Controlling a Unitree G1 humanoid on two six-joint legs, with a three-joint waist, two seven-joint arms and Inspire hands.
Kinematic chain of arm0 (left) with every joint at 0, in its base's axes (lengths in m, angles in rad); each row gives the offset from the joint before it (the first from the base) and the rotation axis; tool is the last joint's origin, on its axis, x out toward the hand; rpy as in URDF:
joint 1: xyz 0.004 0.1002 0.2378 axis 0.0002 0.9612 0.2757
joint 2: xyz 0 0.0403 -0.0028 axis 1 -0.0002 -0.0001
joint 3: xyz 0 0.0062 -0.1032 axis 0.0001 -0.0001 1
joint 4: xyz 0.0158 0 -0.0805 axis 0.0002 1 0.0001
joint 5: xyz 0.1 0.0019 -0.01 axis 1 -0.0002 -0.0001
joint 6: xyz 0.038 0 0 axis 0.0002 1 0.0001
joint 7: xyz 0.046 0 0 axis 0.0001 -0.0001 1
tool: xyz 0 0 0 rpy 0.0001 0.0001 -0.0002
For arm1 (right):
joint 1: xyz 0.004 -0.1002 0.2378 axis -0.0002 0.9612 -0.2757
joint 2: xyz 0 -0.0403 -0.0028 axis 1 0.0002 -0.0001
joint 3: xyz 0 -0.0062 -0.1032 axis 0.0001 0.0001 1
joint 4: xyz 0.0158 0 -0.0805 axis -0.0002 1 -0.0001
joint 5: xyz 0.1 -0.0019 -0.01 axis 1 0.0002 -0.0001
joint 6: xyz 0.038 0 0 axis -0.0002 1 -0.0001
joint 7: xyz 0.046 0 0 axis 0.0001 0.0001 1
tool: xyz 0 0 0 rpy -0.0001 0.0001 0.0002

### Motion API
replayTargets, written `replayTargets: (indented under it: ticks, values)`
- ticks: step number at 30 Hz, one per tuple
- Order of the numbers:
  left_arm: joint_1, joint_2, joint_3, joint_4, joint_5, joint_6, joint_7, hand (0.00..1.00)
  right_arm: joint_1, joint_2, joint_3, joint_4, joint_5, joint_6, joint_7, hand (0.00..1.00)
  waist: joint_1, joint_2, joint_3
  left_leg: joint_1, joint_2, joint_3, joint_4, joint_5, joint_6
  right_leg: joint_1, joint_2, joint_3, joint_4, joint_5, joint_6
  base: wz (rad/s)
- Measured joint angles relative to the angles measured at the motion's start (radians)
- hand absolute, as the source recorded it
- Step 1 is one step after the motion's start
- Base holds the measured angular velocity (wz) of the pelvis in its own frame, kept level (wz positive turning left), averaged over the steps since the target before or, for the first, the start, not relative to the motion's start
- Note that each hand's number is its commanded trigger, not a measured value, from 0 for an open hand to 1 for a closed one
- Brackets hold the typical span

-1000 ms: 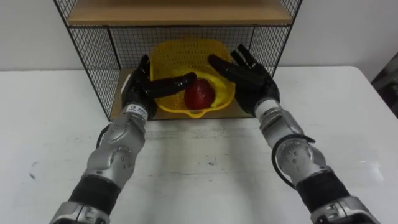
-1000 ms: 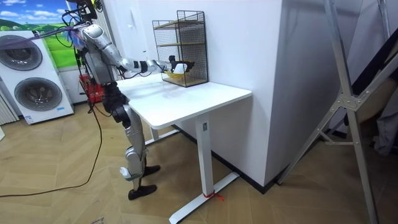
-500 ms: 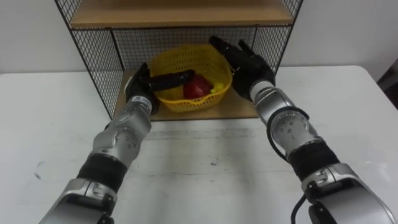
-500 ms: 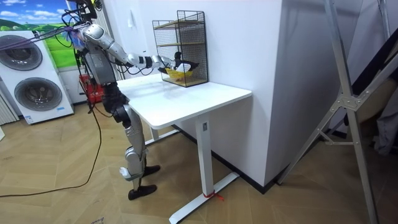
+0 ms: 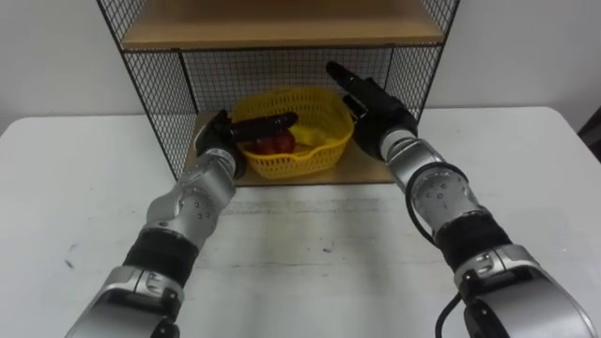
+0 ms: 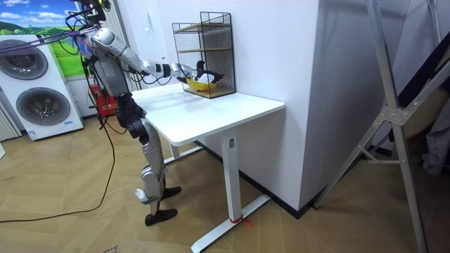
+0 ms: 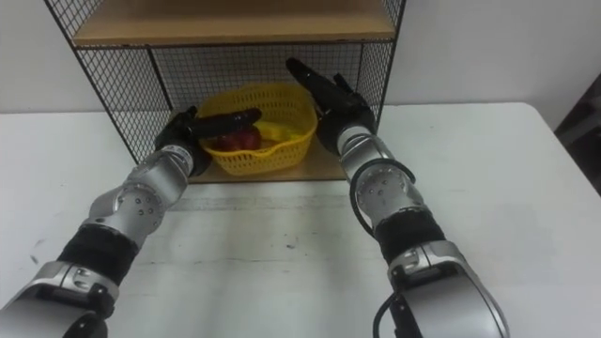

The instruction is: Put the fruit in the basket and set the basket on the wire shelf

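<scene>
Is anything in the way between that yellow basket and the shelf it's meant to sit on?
Nothing visible. The yellow basket already rests on the bottom board of the wire shelf, fruit inside, left hand and right hand at its sides.

Room setting. A white table (image 6: 211,112) on white legs stands against a plain white wall (image 6: 274,49). The floor (image 6: 70,225) is light wood-pattern board. At the room view's far left are two stacked front-loading washing machines (image 6: 39,105) before a landscape picture (image 6: 21,24). At its right stands a grey metal frame (image 6: 397,112).
</scene>
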Motion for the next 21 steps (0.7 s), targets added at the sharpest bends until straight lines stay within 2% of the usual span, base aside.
replayTargets:
  ticks: [7, 13, 21]
  values:
    - [0.0, 0.01, 0.005, -0.001, -0.002, 0.0, 0.008, 0.0, 0.018, 0.001, 0.0, 0.009, -0.047, 0.0, 0.041, 0.0, -0.008, 0.004, -0.0026, 0.002, -0.002, -0.001, 0.0, 0.0, 0.0, 0.001, 0.0, -0.001, -0.002, -0.001, 0.001, 0.0]
    - [0.0, 0.016, 0.016, -0.001, 0.0, 0.001, -0.005, 0.0, 0.047, 0.002, 0.0, 0.009, -0.196, 0.035, 0.056, 0.0, -0.01, 0.019, -0.0123, 0.002, -0.002, 0.0, -0.006, 0.002, 0.001, -0.006, 0.0, 0.001, 0.0, -0.001, 0.002, 0.0]
    - [0.0, 0.019, 0.038, -0.001, 0.0, 0.001, -0.007, 0.0, 0.05, 0.001, -0.002, 0.009, -0.272, 0.041, 0.074, 0.0, -0.01, 0.018, -0.0143, 0.016, -0.003, 0.004, -0.022, 0.011, 0.001, 0.0, -0.002, 0.002, 0.0, -0.001, 0.001, 0.0]
